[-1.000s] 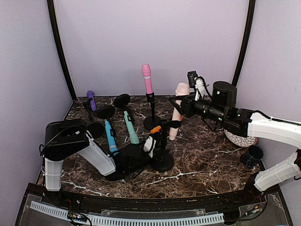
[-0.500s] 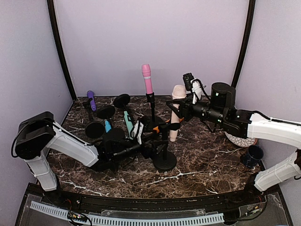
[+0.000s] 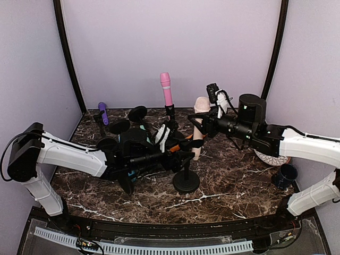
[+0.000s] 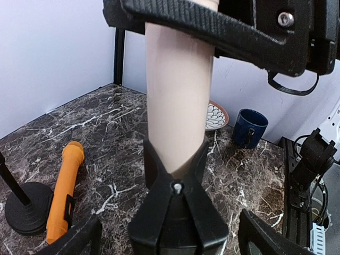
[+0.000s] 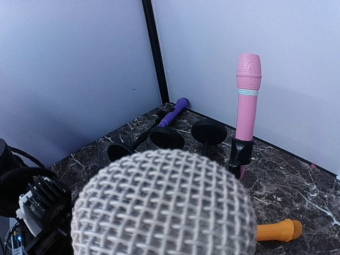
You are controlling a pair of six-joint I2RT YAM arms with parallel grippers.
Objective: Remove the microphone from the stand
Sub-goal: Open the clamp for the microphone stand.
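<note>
**Right fingers gripping the microphone, left fingers opening at the stand**

Lavender walls [image 3: 170, 42] are enclosing a dark marble tabletop [image 3: 234, 175]. The beige microphone [image 4: 178, 101] is sitting in the clip [image 4: 175, 212] of its stand [image 3: 186, 183]. We are clenching the right fingers [image 4: 223, 34] around its body above the clip, ready, we judge, to lift it out. The left fingers [image 4: 79, 241] are hanging spread wide either side of the clip, grasping nothing, probably to steady the stand. Compared with a second ago, they are opening from nearly shut, and the left arm is rising higher above the tabletop.
</note>
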